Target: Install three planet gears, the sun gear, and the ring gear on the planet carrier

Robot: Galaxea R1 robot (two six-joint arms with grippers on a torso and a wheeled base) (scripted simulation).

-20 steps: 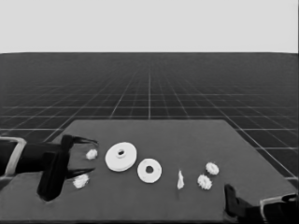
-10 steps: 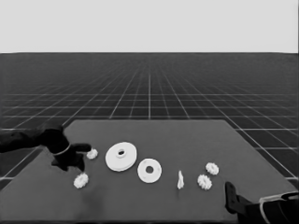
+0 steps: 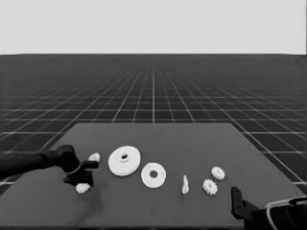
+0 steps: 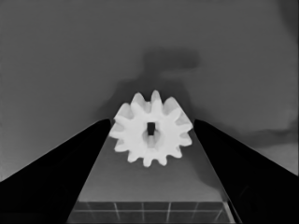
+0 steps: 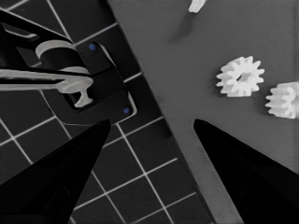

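Note:
My left gripper (image 3: 80,179) has come down over the near-left planet gear (image 3: 83,188). In the left wrist view this gear (image 4: 150,128) lies flat on the table between the open fingers (image 4: 70,163), which stand just off its teeth on either side. A second planet gear (image 3: 94,156) lies a little farther back. The ring gear (image 3: 124,160), the larger round part, and the planet carrier (image 3: 153,175), the smaller round part, lie side by side at mid-table. Two more gears (image 3: 218,173) (image 3: 209,187) lie to the right. My right gripper (image 3: 237,205) waits open at the lower right corner.
A thin white piece (image 3: 185,184) lies between the smaller round part and the right-hand gears. The right wrist view shows those gears (image 5: 240,76) (image 5: 282,99) near the table's corner edge (image 5: 187,135), with dark machinery (image 5: 70,70) over the floor grid beyond.
The left arm has swung in from its waiting place at the left edge and lowered its gripper onto the near-left gear. The right arm has stayed put.

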